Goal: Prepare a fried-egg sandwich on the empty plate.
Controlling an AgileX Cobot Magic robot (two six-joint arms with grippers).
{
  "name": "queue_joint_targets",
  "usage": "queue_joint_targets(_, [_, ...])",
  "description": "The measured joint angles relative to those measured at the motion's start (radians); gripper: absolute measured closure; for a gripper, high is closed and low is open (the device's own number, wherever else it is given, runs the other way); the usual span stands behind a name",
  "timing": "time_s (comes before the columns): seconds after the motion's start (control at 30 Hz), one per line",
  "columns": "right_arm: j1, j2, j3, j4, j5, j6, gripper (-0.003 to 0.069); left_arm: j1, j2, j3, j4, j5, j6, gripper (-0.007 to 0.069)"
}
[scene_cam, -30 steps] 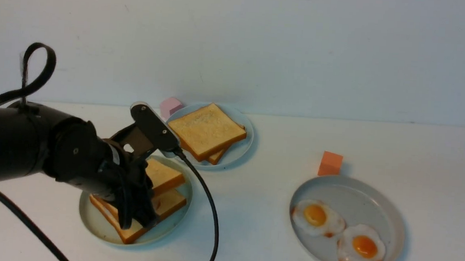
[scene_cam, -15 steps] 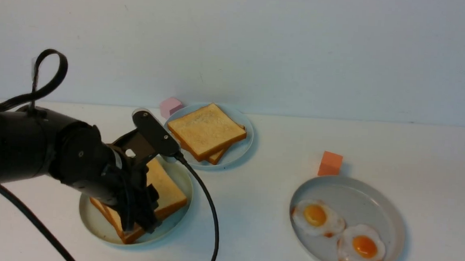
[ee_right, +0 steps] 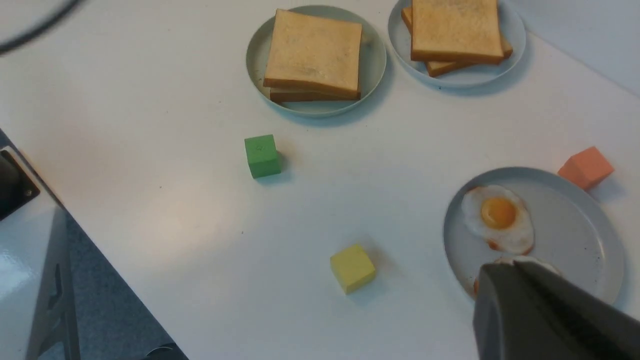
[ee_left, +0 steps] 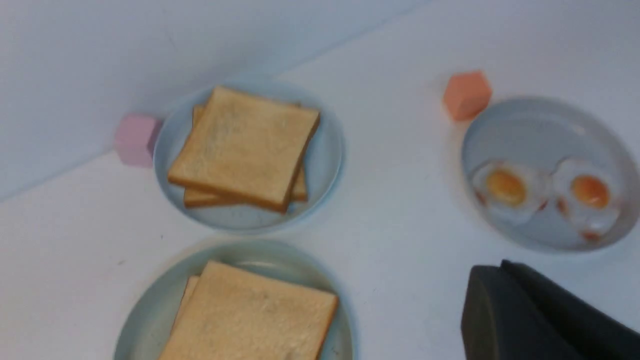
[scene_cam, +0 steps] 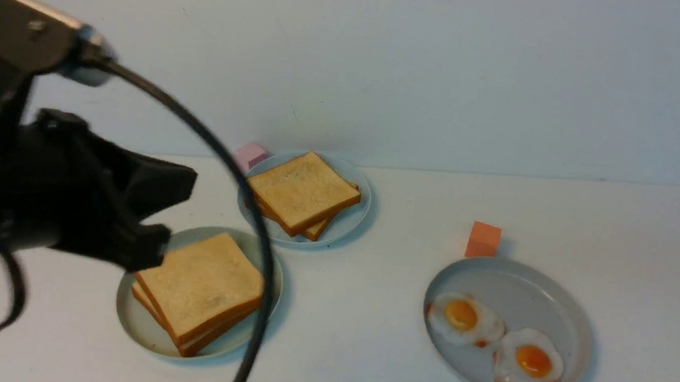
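Fried-egg sandwich (scene_cam: 201, 289): on the mint-green plate (scene_cam: 142, 329), left side of the bench, toward its near edge.
We list two toast slices stacked flat; left jaws closed tight and empty, clear of the sandwich; right jaws pressed together, holding nothing.

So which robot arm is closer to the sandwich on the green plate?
Left. The left gripper hangs raised just beside the sandwich, at the left edge of the green plate. The right gripper sits far off, outside the front view, toward the grey egg plate.
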Motion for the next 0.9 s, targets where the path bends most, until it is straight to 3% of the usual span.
queue_joint_targets(0.2, [0.0, 0.0, 0.0, -0.007, -0.002, 0.006, 0.0616, 0.0, -0.396, 0.234, -0.066, -0.067, 0.0, 0.0638])
queue_joint_targets(0.4, [0.0, 0.0, 0.0, -0.008, -0.003, 0.104, 0.0616, 0.0, -0.741, 0.484, -0.094, -0.175, -0.001, 0.0638])
queue_joint_targets(0.9, [0.0, 0.0, 0.0, -0.005, -0.003, 0.136, 0.0595, 0.0, -0.816, 0.578, -0.108, -0.184, -0.001, 0.0638])
